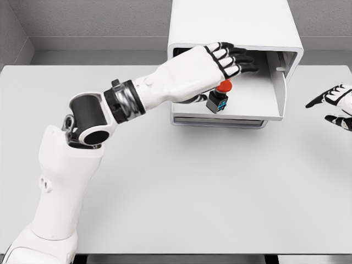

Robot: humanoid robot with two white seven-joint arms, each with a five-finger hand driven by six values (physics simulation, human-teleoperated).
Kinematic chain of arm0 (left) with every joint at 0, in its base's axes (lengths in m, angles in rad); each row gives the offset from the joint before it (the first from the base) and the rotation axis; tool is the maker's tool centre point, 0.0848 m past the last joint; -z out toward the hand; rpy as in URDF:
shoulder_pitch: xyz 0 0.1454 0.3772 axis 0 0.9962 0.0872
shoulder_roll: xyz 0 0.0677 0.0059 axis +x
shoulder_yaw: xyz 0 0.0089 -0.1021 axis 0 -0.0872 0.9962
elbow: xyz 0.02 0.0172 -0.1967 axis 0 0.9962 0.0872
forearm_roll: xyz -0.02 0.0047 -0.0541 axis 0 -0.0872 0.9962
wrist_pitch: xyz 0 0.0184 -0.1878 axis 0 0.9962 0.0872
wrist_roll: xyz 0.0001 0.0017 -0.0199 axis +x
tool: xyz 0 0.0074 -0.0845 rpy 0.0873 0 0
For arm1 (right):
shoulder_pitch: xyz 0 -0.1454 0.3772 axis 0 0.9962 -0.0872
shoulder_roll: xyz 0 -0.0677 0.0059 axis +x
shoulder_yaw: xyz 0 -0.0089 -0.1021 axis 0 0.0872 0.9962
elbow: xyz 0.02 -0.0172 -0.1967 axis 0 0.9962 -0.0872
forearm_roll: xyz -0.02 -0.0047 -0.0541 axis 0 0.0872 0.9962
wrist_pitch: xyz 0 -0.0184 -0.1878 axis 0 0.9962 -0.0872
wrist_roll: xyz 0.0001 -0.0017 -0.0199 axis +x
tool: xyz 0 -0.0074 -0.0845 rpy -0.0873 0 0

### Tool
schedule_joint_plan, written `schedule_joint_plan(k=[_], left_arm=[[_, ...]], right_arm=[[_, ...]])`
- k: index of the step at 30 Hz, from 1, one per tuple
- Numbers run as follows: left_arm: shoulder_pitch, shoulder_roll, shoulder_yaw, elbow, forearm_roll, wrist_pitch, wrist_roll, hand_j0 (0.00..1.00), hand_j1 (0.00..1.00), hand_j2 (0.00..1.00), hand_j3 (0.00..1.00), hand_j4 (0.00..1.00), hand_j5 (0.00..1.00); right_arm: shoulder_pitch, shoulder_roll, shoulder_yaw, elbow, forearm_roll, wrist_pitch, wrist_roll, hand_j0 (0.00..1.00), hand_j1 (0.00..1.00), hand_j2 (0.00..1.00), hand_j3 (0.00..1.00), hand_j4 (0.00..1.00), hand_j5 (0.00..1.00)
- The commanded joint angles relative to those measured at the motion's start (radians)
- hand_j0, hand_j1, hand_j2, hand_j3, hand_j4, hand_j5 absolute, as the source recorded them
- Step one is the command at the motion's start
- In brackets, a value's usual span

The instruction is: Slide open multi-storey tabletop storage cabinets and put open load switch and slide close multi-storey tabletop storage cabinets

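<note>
The white multi-storey cabinet [236, 27] stands at the back of the table with its upper drawer [258, 99] slid out toward me. My left hand [228, 60] reaches over the open drawer, fingers stretched out and gripping nothing. The load switch [218, 100], a small black and blue block with a red knob, sits tilted in the drawer just under the palm, beside the thumb. Whether the knob touches the palm is hard to tell. My right hand [335, 104] rests open above the table at the right edge, apart from the cabinet.
The white table [181, 187] stretches in front of the cabinet. Grey walls close off the back and the left. The drawer's raised right wall [279, 88] stands between the switch and my right hand.
</note>
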Motion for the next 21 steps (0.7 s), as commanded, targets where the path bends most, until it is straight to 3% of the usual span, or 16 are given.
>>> schedule_joint_plan(k=[1, 6, 9, 12, 15, 17, 19, 20, 21], left_arm=[[0.000, 0.000, 0.002, -0.015, 0.022, 0.004, 0.001, 0.99, 0.99, 0.99, 0.99, 0.99, 0.99], [0.018, 0.000, 0.017, -0.034, 0.073, 0.004, 0.001, 0.99, 0.99, 0.99, 0.99, 0.99, 0.99], [0.020, 0.021, 0.068, -0.035, 0.223, 0.004, 0.001, 0.99, 0.99, 0.99, 0.99, 0.99, 0.99], [0.054, 0.189, 0.160, -0.035, 0.410, 0.004, 0.001, 1.00, 1.00, 1.00, 1.00, 1.00, 1.00], [0.201, 0.394, 0.356, -0.035, 0.558, 0.004, 0.001, 1.00, 1.00, 1.00, 1.00, 1.00, 1.00], [0.351, 0.480, 0.505, -0.035, 0.630, 0.004, 0.001, 1.00, 1.00, 1.00, 1.00, 1.00, 1.00], [0.477, 0.486, 0.634, -0.002, 0.650, 0.004, 0.001, 1.00, 1.00, 1.00, 1.00, 1.00, 1.00], [0.522, 0.486, 0.675, 0.066, 0.650, 0.004, 0.001, 1.00, 1.00, 1.00, 1.00, 1.00, 1.00], [0.529, 0.486, 0.685, 0.132, 0.650, 0.004, 0.001, 1.00, 1.00, 1.00, 1.00, 1.00, 1.00]], right_arm=[[0.002, -0.001, 0.000, 0.001, -0.007, 0.001, 0.001, 0.65, 0.65, 0.65, 0.65, 0.65, 0.65], [0.035, -0.003, 0.000, 0.000, -0.002, 0.001, 0.003, 0.60, 0.60, 0.60, 0.60, 0.60, 0.60], [0.055, -0.003, 0.000, -0.003, -0.001, 0.001, 0.003, 0.59, 0.59, 0.59, 0.59, 0.59, 0.59], [0.069, -0.003, 0.001, -0.011, 0.002, 0.001, 0.003, 0.57, 0.57, 0.57, 0.57, 0.57, 0.57], [0.075, 0.008, 0.011, -0.058, 0.004, 0.001, 0.004, 0.57, 0.57, 0.57, 0.57, 0.57, 0.57], [0.086, 0.013, 0.011, -0.088, 0.004, 0.001, 0.004, 0.57, 0.57, 0.57, 0.57, 0.57, 0.57], [0.100, 0.016, 0.012, -0.117, 0.004, 0.001, 0.003, 0.57, 0.57, 0.57, 0.57, 0.57, 0.57], [0.101, 0.016, 0.014, -0.126, 0.004, 0.001, 0.003, 0.57, 0.57, 0.57, 0.57, 0.57, 0.57], [0.101, 0.016, 0.015, -0.129, 0.004, 0.001, 0.003, 0.57, 0.57, 0.57, 0.57, 0.57, 0.57]])
